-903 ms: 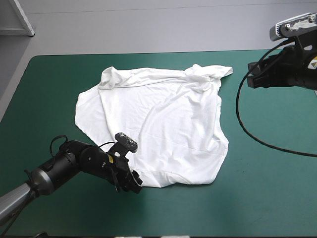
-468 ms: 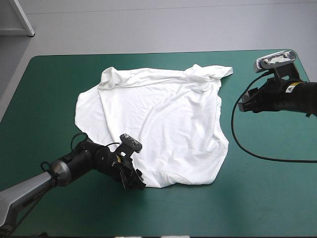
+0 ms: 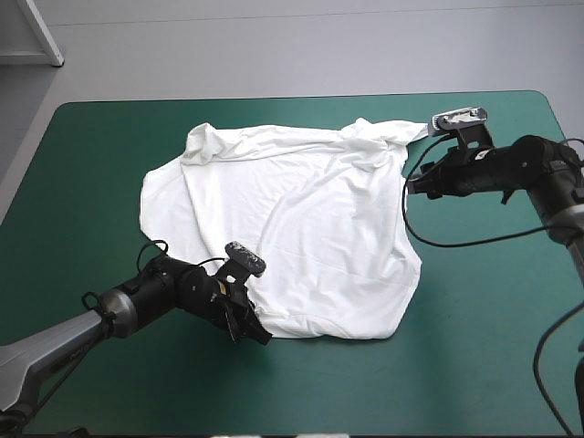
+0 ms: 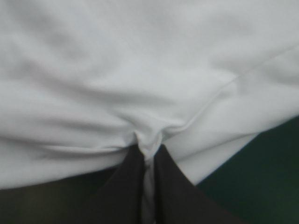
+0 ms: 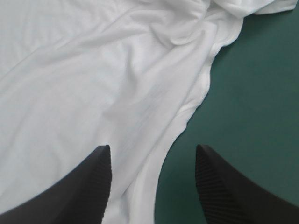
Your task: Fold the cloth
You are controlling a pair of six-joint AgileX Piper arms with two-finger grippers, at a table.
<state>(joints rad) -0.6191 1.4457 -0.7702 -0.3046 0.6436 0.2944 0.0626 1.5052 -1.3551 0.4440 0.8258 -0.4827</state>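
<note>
Left arm [image 3: 137, 297]: in from the desk's [image 3: 82, 182] near-left corner, lying low, almost flat along the teal-green cover [image 3: 493, 301], wrist aimed toward the right edge. Left gripper [image 3: 253, 332] is at the T-shirt's [image 3: 292, 228] near hem, left of the near edge's middle. It's all but closed, pinching a small fold of the hem.

The high view shows only black tips at the hem. The left wrist view shows the grip itself: the two fingers [image 4: 126, 186] meet in a narrow arch with a thin strip of white between them. The fabric puckers at the tips and a stitched seam curves away from the pinch.

T-shirt: white, thin and soft, spread mid-desk with broad shallow wrinkles. Its far-left corner is turned over. The far-right sleeve is bunched and points toward the far-right corner.

Right arm [image 3: 538, 169]: in from the right edge, forearm roughly level, aimed toward the left edge. Right gripper [image 3: 412, 185] is just beside the shirt's right side, on the near side of the bunched sleeve. Its fingers are wide apart and hold nothing.

The right wrist view adds detail. The shirt's curved side edge runs between the fingers, one over white fabric, the other over bare cover. The inner faces are finely ribbed. The tips are well above the desk.
</note>
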